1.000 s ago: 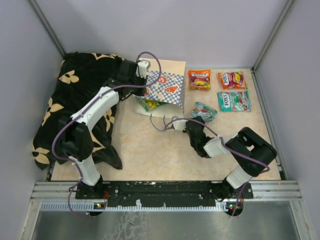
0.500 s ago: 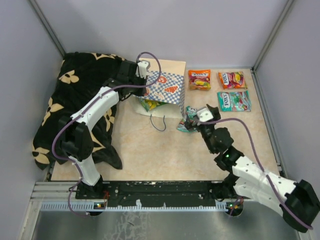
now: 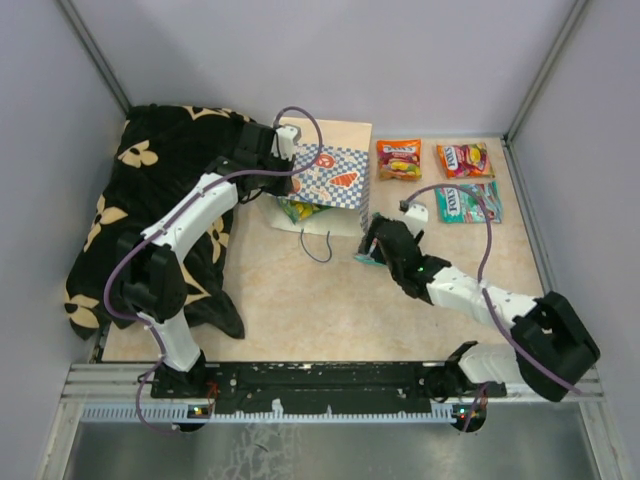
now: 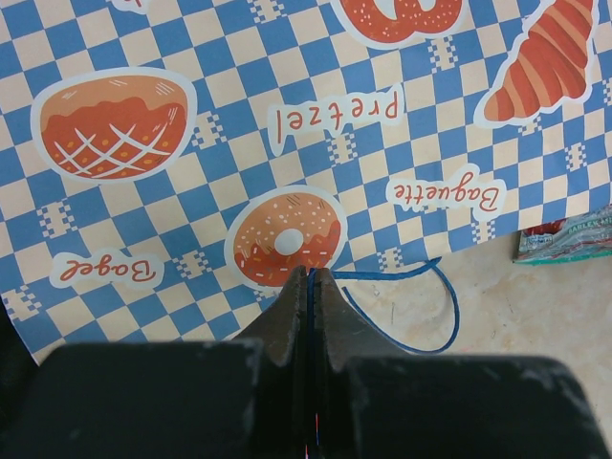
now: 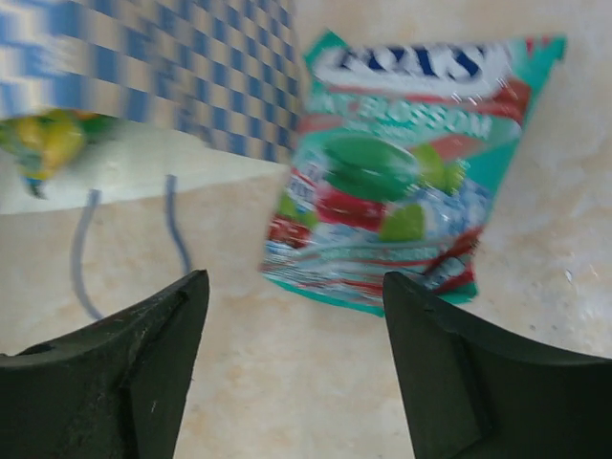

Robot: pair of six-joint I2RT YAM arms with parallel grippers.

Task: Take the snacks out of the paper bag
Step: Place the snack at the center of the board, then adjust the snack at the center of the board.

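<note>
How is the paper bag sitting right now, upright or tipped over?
Tipped over. The paper bag lies on its side on the table, checkered face up, with a green packet showing in its mouth.

Beige table under black flowered cloth at left, paper bag mid-back, snacks to its right.

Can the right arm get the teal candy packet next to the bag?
Probably yes. The right gripper hangs just above the teal packet with its jaws open, and nothing covers the packet. The paper bag lies beside it.
</note>
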